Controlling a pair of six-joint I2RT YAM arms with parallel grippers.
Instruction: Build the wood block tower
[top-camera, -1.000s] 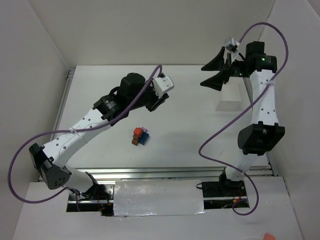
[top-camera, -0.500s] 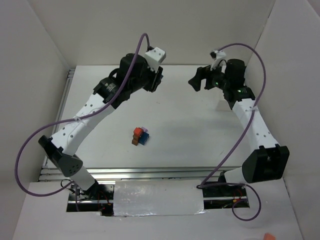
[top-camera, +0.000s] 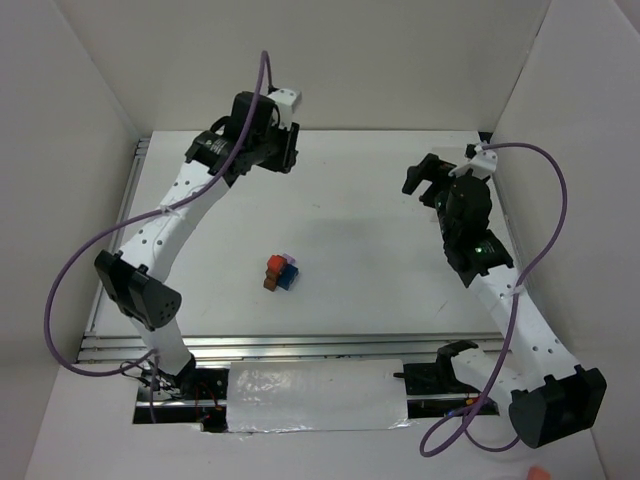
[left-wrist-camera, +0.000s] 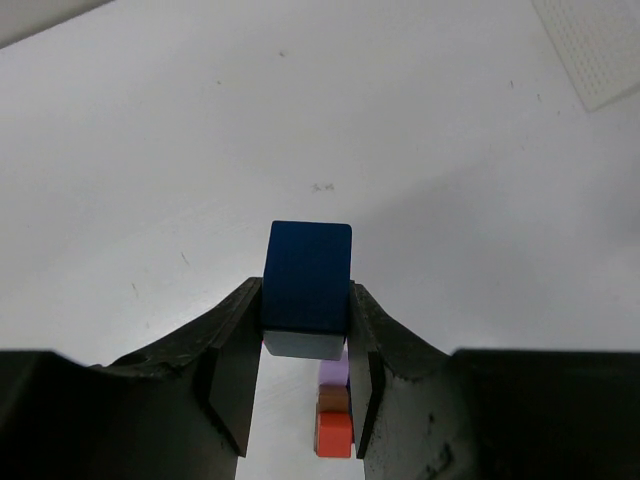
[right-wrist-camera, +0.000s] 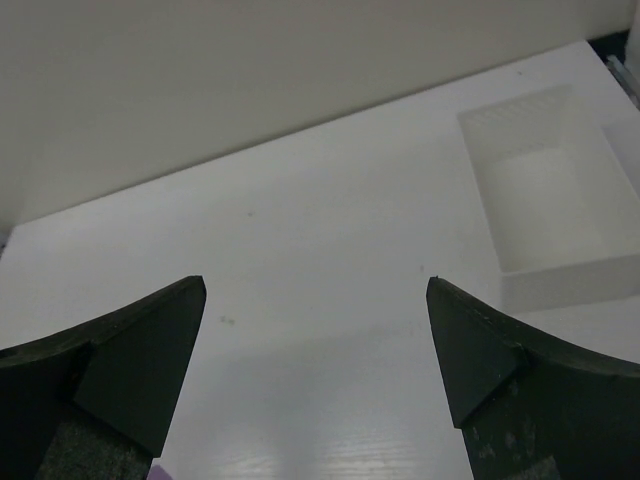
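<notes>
The wood block tower (top-camera: 281, 271) is a small cluster of red, blue, brown-orange and pale purple blocks near the table's middle. In the left wrist view its purple, brown and red blocks (left-wrist-camera: 337, 408) show far below, between the fingers. My left gripper (top-camera: 284, 152) is high at the back left, well away from the cluster, shut on a dark blue block (left-wrist-camera: 309, 283) that fills the left gripper (left-wrist-camera: 305, 300); the top view hides that block. My right gripper (top-camera: 421, 181) hovers at the back right, and the right gripper (right-wrist-camera: 315, 285) stands wide open with nothing in it.
A clear plastic tray (right-wrist-camera: 545, 205) sits on the table at the right, just beyond my right gripper; its corner (left-wrist-camera: 595, 50) also shows in the left wrist view. White walls enclose the table at the back and on both sides.
My left arm has moved a little back and slightly left, still holding the blue block. My right arm has come down from the back right corner toward the table.
</notes>
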